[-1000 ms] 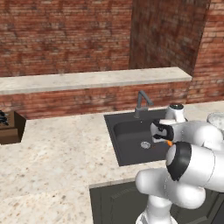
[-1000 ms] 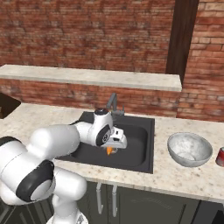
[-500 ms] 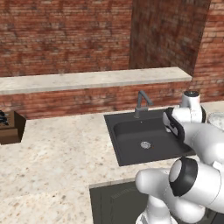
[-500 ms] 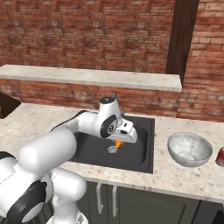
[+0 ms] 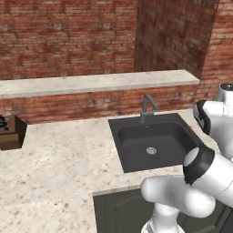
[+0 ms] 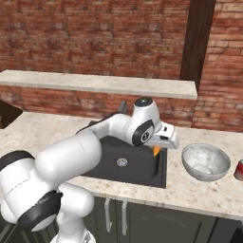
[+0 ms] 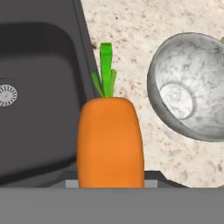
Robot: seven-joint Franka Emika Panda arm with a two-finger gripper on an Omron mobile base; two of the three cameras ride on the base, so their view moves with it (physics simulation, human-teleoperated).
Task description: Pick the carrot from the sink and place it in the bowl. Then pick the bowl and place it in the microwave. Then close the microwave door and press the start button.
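Observation:
My gripper (image 6: pixel 160 144) is shut on the carrot (image 6: pixel 156 151), whose orange body hangs just below the hand, over the right rim of the sink (image 6: pixel 107 167). In the hand view the carrot (image 7: pixel 110 140) stands close up with its green top pointing away, above the edge between the dark sink (image 7: pixel 39 87) and the counter. The pale grey bowl (image 6: pixel 205 161) sits upright on the counter just right of the sink, a short way from the carrot; it is also the bowl (image 7: pixel 188 87) at the hand view's upper right. The microwave is out of view.
A dark faucet (image 5: pixel 146 107) rises at the back of the sink (image 5: pixel 154 141), with a round drain (image 5: pixel 151 150) in its floor. A red can (image 6: pixel 238 170) stands right of the bowl. A stone-topped brick ledge (image 6: pixel 95 83) runs behind. A wooden box (image 5: pixel 11 134) sits far left.
The arm has lifted the carrot up out of the sink basin and swung it to the right, toward the bowl. The bowl has not moved.

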